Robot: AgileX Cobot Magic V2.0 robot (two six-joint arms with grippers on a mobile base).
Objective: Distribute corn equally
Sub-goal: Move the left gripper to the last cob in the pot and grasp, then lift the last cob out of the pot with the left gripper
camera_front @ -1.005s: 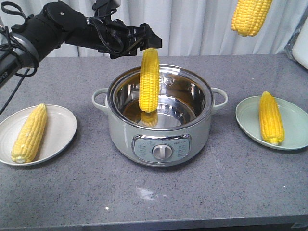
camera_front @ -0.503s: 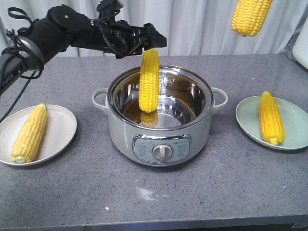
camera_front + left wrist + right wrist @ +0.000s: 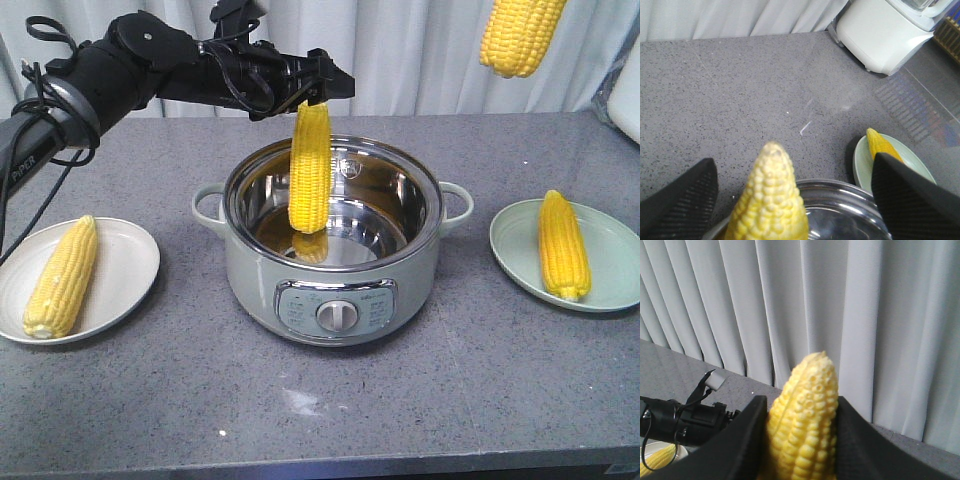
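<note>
The bright-yellow corn cob (image 3: 310, 165) in the pot stood upright, butt end down inside the steel bowl and pointed tip above the rim, exactly where it had stood a second before. What had changed was the left gripper (image 3: 320, 88): over that second the black arm had slid a little toward the pot's centre, and the cob had not gone with it. The left wrist view showed why: the two fingers were spread wide on either side of the tip, touching neither flank, so nothing was in its hold. That read as lining up for a grasp, not a lift under way. The round pale-green electric pot (image 3: 330, 300) sat mid-tabletop. The second yellow cob (image 3: 520, 35) hung high at the right, unmoved, clamped between the fingers of the right gripper (image 3: 801, 430). The cream plate (image 3: 130, 260) and the pale-green plate (image 3: 610, 250) each carried one cob on the grey speckled tabletop (image 3: 450, 400), so the split looked half done, with one cob due to each plate.
</note>
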